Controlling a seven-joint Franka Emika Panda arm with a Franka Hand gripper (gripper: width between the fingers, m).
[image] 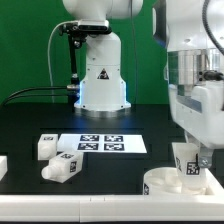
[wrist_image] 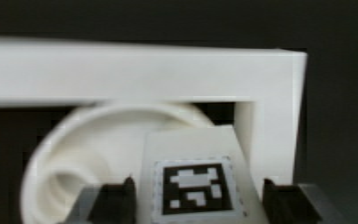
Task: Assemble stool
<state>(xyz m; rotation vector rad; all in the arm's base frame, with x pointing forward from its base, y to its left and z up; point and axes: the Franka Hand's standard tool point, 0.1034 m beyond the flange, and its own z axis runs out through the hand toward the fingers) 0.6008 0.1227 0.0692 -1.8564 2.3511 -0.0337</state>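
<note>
Lower right, exterior view | two-finger gripper (wrist_image: 195,201) pinching short chunky white plastic tagged leg (image: 186,165), upright | directly over round white plastic disc seat (image: 158,186); contact unclear

Black counter (image: 150,125). Carries the marker board (image: 103,143) flat near its middle. Toward the exterior view's left, bears a loose white leg (image: 48,148) and, just beside it, a second leg (image: 62,167), both with tags showing. Holds the round seat (image: 160,186) at the exterior view's right, near the white front rail (image: 70,212). Supports the arm's base (image: 100,85) at the back.
</note>
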